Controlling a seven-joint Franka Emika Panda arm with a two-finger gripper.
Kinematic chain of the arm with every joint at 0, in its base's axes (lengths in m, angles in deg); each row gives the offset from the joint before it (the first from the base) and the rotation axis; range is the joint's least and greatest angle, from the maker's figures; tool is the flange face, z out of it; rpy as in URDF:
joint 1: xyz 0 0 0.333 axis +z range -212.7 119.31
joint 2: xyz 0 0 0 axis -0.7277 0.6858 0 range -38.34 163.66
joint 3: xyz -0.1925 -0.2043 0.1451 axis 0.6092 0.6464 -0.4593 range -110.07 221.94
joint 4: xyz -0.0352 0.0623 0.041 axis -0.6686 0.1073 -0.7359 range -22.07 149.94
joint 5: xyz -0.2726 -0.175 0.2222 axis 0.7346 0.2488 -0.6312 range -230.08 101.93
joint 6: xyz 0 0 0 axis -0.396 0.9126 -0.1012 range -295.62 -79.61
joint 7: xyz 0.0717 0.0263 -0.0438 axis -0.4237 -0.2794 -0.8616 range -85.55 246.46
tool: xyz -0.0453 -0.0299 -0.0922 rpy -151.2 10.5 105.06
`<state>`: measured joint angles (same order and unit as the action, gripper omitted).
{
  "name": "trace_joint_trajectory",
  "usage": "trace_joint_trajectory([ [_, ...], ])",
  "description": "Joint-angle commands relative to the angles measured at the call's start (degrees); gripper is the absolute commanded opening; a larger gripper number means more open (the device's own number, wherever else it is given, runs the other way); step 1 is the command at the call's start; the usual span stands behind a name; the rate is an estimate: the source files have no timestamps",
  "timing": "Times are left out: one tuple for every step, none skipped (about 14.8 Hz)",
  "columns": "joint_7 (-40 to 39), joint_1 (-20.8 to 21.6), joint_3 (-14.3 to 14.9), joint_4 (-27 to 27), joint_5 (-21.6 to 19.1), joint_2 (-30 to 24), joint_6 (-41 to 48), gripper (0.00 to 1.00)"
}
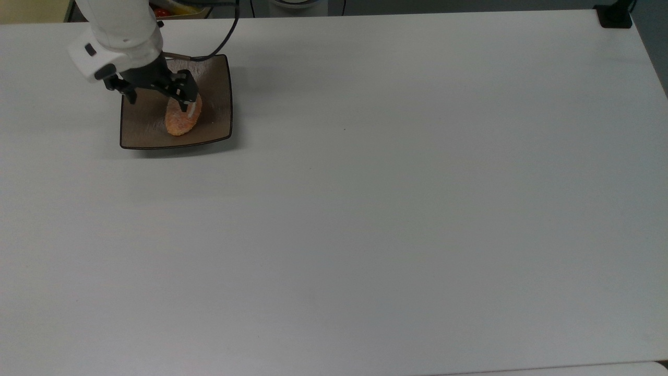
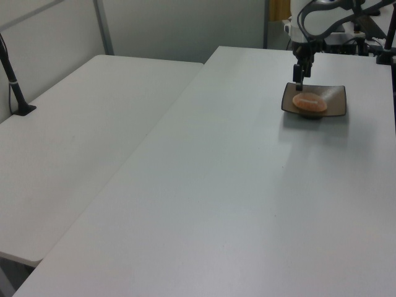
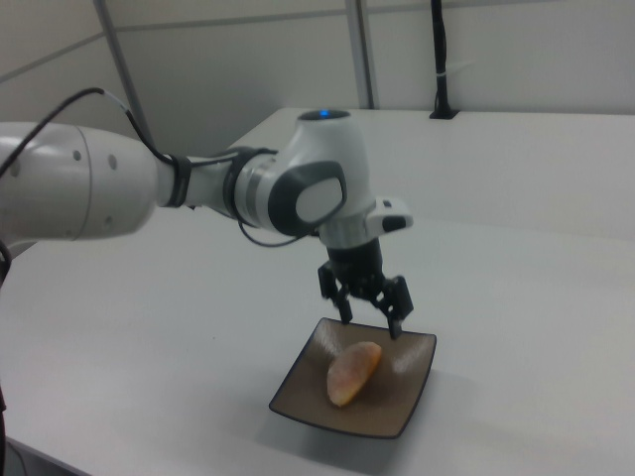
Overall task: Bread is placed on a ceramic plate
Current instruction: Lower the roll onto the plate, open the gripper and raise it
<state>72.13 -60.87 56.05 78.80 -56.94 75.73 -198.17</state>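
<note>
The ceramic plate (image 1: 215, 117) looks glossy brown with a faint brushed streaking, the bread (image 1: 180, 121) has a rough, sugary-grained orange crust, and the table (image 1: 396, 198) is smooth matt white — while the arm (image 3: 198, 188) wears shiny white plastic shells and the gripper (image 3: 369, 315) is matt black.

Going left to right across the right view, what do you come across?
White robot arm → bread lying on the ceramic plate, with the open gripper just above it → black post at the far table edge.
</note>
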Motion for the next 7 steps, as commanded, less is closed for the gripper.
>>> trace_joint_trajectory([
  [9.61, 0.37, 0.15, -3.17, -0.99, -3.83, 1.19, 1.0],
  [11.47, 0.46, 0.15, -4.39, -1.08, -4.62, 2.67, 1.0],
  [12.01, 0.54, -0.03, -6.06, -1.42, -5.07, 5.12, 1.0],
  [12.02, 0.54, -0.72, -8.17, -3.34, -5.5, 8.1, 1.0],
  [12.02, 0.54, -1.16, -10.19, -5.88, -5.86, 11.09, 1.0],
  [12.1, 0.54, -1.34, -11.51, -7.74, -6.47, 13.64, 1.0],
  [12.19, 0.98, -1.43, -11.96, -8.97, -7.52, 15.5, 1.0],
])
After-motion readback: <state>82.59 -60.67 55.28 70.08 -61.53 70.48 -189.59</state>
